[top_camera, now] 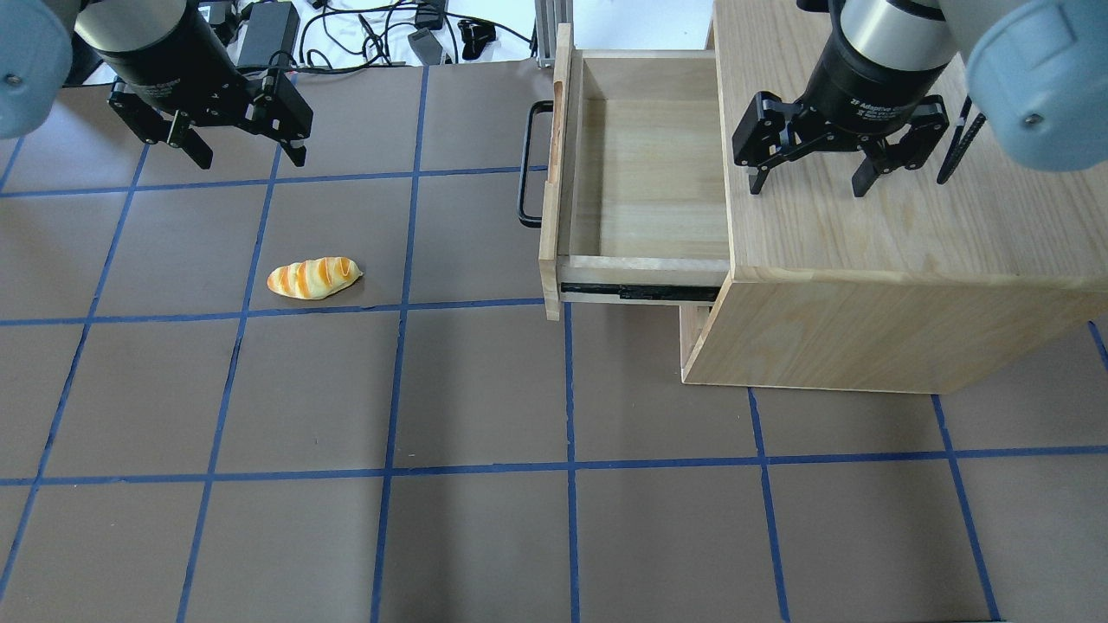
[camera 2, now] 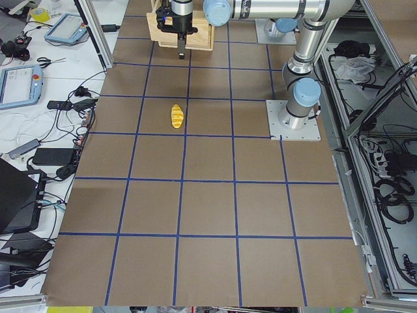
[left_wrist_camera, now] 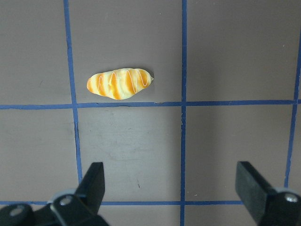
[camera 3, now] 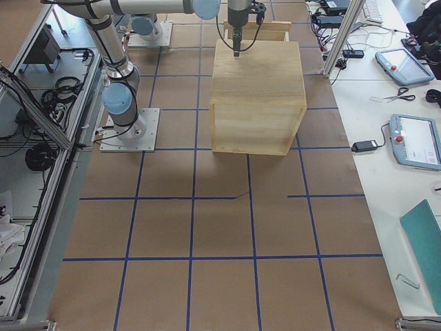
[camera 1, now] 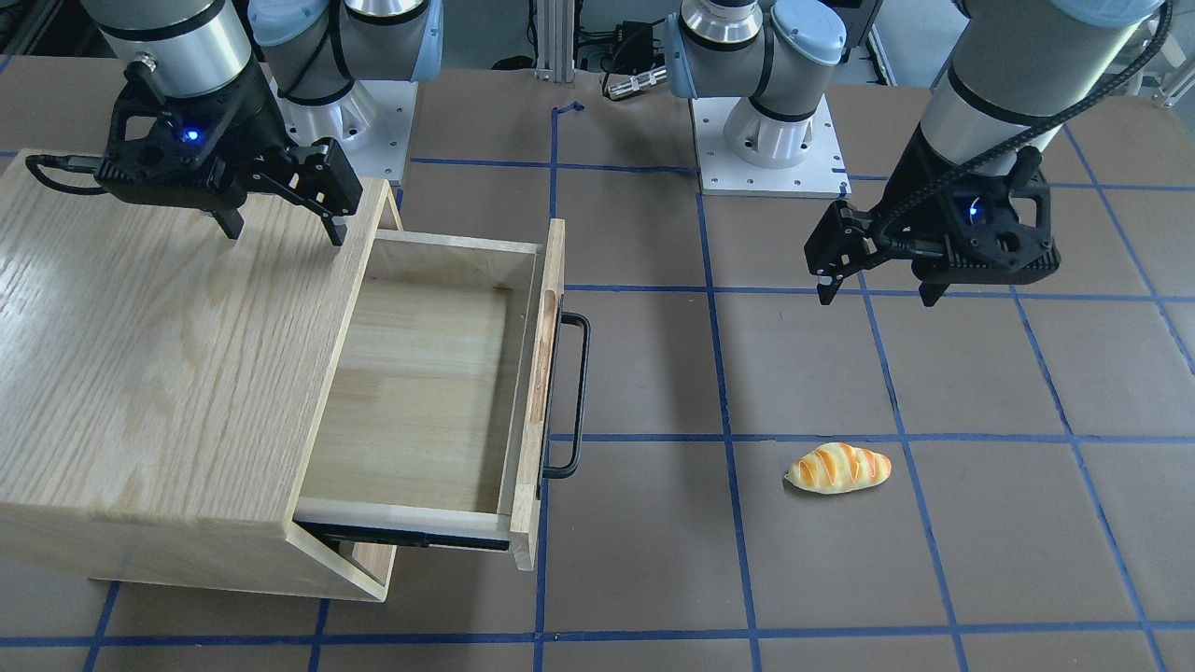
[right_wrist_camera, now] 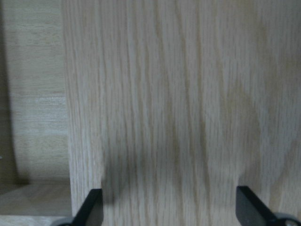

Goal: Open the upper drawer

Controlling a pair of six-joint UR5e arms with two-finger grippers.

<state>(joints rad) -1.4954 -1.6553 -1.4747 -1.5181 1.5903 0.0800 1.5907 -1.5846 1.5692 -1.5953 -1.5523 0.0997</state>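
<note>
From the front-facing camera, the upper drawer (camera 1: 429, 373) is standing well out of the oak-grain cabinet casing (camera 1: 159, 355). Its bare pale floor is showing and its black bar handle (camera 1: 581, 392) is pointing toward the middle of the counter (camera 1: 980, 392). A black slide rail (camera 1: 411, 537) is showing along its near side. The right tool (camera 1: 283, 231) is hanging over the casing's top, near the edge the drawer comes out of, fingers spread wide and gripping nothing. The left tool (camera 1: 876, 297) is hovering over the brown counter, well apart from the drawer – equally wide, equally empty. A striped bread roll (camera 1: 838, 468) is lying on the counter, well apart from the handle.

From overhead, the roll is sitting just beside a blue tape line (top_camera: 485, 303). A strip of another pale front panel (top_camera: 690, 333) is peeking out beneath the drawer. Cables (top_camera: 372, 35) are trailing past the counter's far edge.

From the exterior left camera, the left arm's tool is hanging in front of the drawer's face, with a tablet (camera 2: 19, 85) lying on the side bench.

From the exterior right camera, the casing is hiding most of the drawer.

The left wrist camera is looking down on the roll, ahead of two widely parted fingers (left_wrist_camera: 91, 183). The right wrist camera is showing oak grain between its own parted fingers, with the drawer's interior at the view's left edge.
</note>
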